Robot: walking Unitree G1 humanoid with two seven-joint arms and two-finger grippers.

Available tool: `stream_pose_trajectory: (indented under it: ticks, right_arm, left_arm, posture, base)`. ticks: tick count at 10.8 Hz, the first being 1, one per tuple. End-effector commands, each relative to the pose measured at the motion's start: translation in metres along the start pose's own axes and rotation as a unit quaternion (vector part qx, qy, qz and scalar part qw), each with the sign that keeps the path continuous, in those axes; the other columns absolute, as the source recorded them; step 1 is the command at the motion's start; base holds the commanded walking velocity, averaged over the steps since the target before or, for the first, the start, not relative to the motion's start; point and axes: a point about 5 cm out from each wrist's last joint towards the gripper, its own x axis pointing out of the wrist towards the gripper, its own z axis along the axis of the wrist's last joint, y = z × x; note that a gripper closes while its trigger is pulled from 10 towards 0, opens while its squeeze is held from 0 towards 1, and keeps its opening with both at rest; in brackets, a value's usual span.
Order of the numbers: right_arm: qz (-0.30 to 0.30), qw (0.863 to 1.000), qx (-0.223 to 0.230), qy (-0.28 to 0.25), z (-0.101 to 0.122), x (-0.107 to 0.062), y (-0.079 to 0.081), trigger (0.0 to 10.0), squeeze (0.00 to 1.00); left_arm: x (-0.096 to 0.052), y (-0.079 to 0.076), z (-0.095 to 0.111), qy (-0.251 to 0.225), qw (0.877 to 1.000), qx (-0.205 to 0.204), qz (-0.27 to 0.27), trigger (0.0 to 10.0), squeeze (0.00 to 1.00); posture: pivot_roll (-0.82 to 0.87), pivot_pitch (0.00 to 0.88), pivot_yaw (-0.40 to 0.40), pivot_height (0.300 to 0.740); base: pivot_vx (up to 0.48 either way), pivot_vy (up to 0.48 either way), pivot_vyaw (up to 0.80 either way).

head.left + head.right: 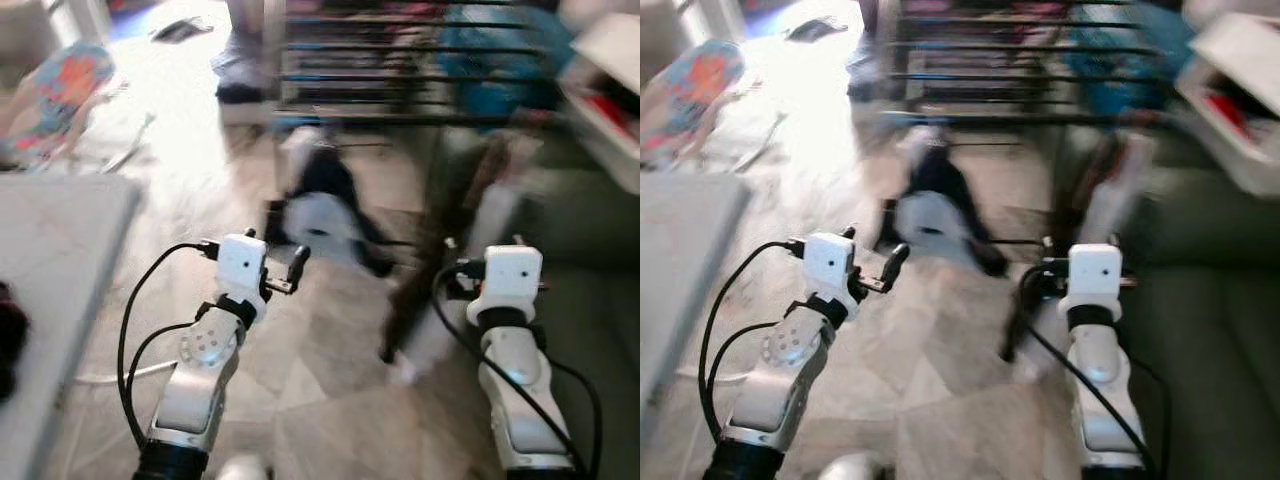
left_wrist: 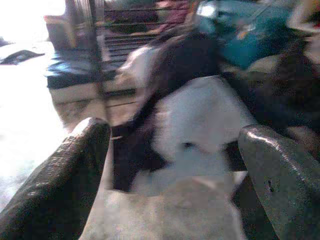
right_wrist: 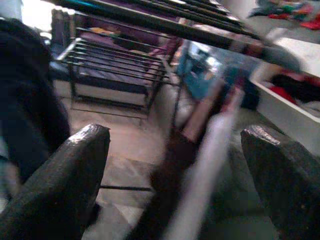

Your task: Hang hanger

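The views are blurred by motion. A dark metal drying rack (image 1: 400,60) stands ahead, its bars (image 3: 150,15) passing over my right gripper. From it hangs a black-and-white garment (image 1: 320,210), seen straight ahead of my left gripper (image 2: 175,165) as a black-and-white shape (image 2: 200,110). A brown-and-white garment (image 1: 470,220) hangs in front of my right gripper (image 3: 175,165). Both arms are raised side by side at waist height, the left gripper (image 1: 288,270) and the right gripper (image 1: 458,270) both open, with nothing held between their fingers.
A white table (image 1: 60,250) stands at my left. A grey-green sofa (image 1: 590,260) fills the right side, with a white box (image 1: 610,80) above it. Something teal (image 1: 500,60) sits behind the rack. Pale tiled floor (image 1: 330,400) lies below the arms.
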Motion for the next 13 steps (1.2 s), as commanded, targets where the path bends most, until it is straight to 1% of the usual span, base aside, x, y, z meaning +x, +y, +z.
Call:
stream_pose_trajectory:
  ticks: [1, 2, 4, 6, 8, 9, 10, 11, 13]
  right_arm:
    - [0.0, 1.0, -0.002, 0.004, -0.002, -0.002, -0.001, 10.0, 0.0]
    - [0.001, 1.0, -0.001, 0.006, -0.003, -0.002, 0.0, 10.0, 0.0]
    - [0.002, 1.0, -0.003, 0.006, -0.003, -0.003, 0.001, 10.0, 0.0]
    - [-0.001, 1.0, -0.006, 0.005, -0.003, -0.001, 0.001, 10.0, 0.0]
    - [0.009, 1.0, 0.004, 0.015, -0.005, 0.002, 0.006, 10.0, 0.0]
    - [0.017, 0.998, 0.022, 0.048, -0.014, 0.006, 0.015, 10.0, 0.0]
    - [0.028, 0.997, 0.041, 0.055, -0.015, 0.011, 0.022, 10.0, 0.0]
    - [0.059, 0.996, 0.034, 0.05, -0.013, 0.016, 0.034, 10.0, 0.0]
    - [0.095, 0.993, 0.039, 0.052, -0.013, 0.022, 0.046, 10.0, 0.0]
  left_arm:
    - [0.001, 0.0, 0.001, 0.003, 1.0, 0.001, 0.003, 10.0, 0.0]
    - [0.001, 0.0, 0.0, 0.004, 1.0, 0.001, 0.004, 10.0, 0.0]
    - [0.001, 0.001, -0.001, 0.007, 1.0, 0.0, 0.007, 10.0, 0.0]
    - [0.001, 0.001, -0.002, 0.011, 1.0, 0.003, 0.006, 10.0, 0.0]
    - [0.0, 0.0, -0.002, 0.013, 1.0, 0.002, 0.005, 10.0, 0.0]
    - [0.001, 0.0, -0.003, 0.018, 1.0, 0.004, 0.004, 10.0, 0.0]
    - [0.001, -0.001, -0.003, 0.019, 1.0, 0.005, 0.002, 10.0, 0.0]
    - [0.0, -0.001, -0.003, 0.019, 1.0, 0.006, 0.003, 10.0, 0.0]
    - [-0.003, 0.001, -0.002, 0.02, 1.0, 0.006, 0.009, 10.0, 0.0]
  posture:
    - [-0.08, 0.073, -0.017, 0.74]
    - [-0.08, 0.075, -0.017, 0.74]
    - [-0.08, 0.083, -0.019, 0.74]
    - [-0.08, 0.083, -0.019, 0.74]
    - [-0.08, 0.088, -0.017, 0.74]
    - [-0.08, 0.093, -0.014, 0.74]
    - [-0.08, 0.096, -0.015, 0.74]
    - [-0.07, 0.102, -0.016, 0.74]
    - [-0.05, 0.113, -0.019, 0.74]
  base:
    - [0.382, 0.0, 0.0]
    - [0.292, 0.0, -0.59]
    - [0.0, 0.0, -0.8]
    - [0.0, 0.0, -0.56]
    - [0.0, 0.0, 0.0]
    - [0.0, 0.0, 0.0]
    - [0.0, 0.0, 0.0]
    - [0.0, 0.0, 0.0]
    - [0.0, 0.0, 0.0]
